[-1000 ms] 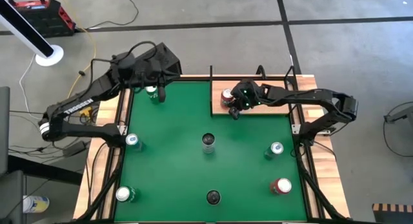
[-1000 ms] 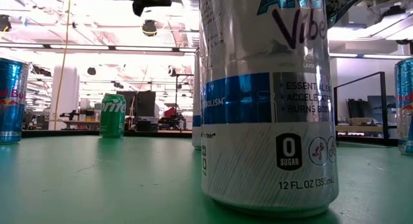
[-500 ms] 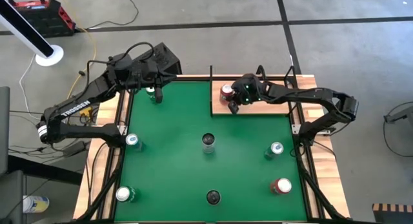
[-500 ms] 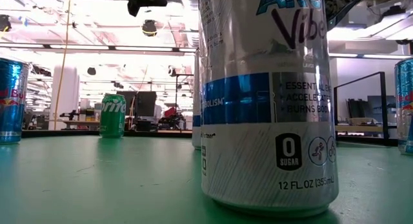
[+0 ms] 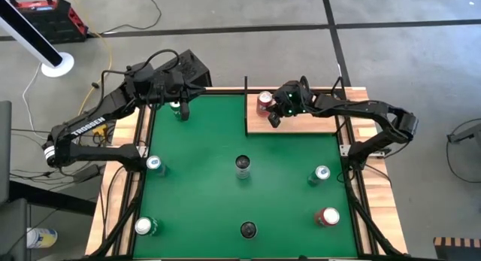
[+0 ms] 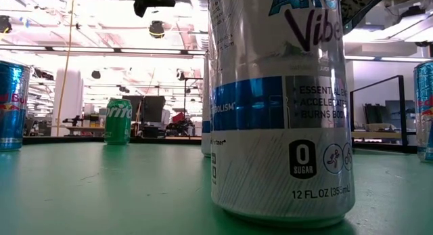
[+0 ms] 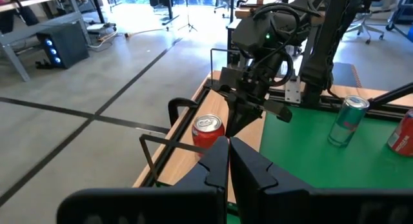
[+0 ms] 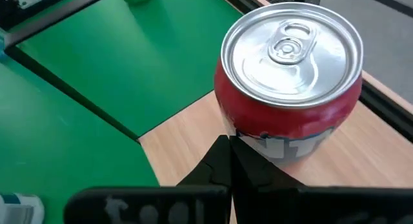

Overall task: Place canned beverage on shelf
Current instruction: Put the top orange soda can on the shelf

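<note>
The red can [image 5: 264, 101] stands upright on the pale-wood shelf [image 5: 316, 124], in its far corner by the black edge. The right gripper [image 5: 275, 118] sits just beside it with its fingers pressed together and nothing in them. My worry is that closed tip swinging into the can and knocking it off that corner. The left gripper [image 5: 183, 110], also closed and empty, hovers near a green can [image 5: 175, 106] across the felt.

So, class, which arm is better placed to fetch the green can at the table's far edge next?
Probably the left: the left gripper hangs right beside the green can, while the right gripper is over the shelf, by the red can.
</note>
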`<state>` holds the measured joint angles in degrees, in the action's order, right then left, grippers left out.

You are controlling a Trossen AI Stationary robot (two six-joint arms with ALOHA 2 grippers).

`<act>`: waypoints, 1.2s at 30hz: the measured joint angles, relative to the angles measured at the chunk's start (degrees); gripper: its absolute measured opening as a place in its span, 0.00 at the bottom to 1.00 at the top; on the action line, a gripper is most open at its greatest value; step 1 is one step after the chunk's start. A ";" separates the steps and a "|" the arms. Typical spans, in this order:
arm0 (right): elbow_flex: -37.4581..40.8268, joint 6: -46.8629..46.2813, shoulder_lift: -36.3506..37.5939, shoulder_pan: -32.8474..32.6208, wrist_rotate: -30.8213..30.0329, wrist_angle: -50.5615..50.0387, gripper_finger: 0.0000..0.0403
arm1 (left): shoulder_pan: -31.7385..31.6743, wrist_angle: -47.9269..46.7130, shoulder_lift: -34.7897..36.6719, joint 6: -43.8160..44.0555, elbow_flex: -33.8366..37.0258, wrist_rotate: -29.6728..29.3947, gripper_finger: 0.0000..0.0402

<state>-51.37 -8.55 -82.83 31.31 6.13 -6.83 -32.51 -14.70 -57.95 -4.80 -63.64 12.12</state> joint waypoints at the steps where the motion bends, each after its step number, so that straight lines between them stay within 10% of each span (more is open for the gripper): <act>1: 0.00 0.04 0.00 0.00 0.00 -0.01 0.05 | 0.00 -0.03 0.00 0.02 0.00 0.00 0.00; 36: -12.76 -1.44 -10.56 1.49 -1.49 -8.45 0.05 | 0.00 -2.89 0.00 -0.07 -0.02 -0.06 0.00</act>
<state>-64.13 -10.00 -93.39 32.80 4.64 -15.28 -32.51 -17.59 -57.95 -4.86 -63.66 12.06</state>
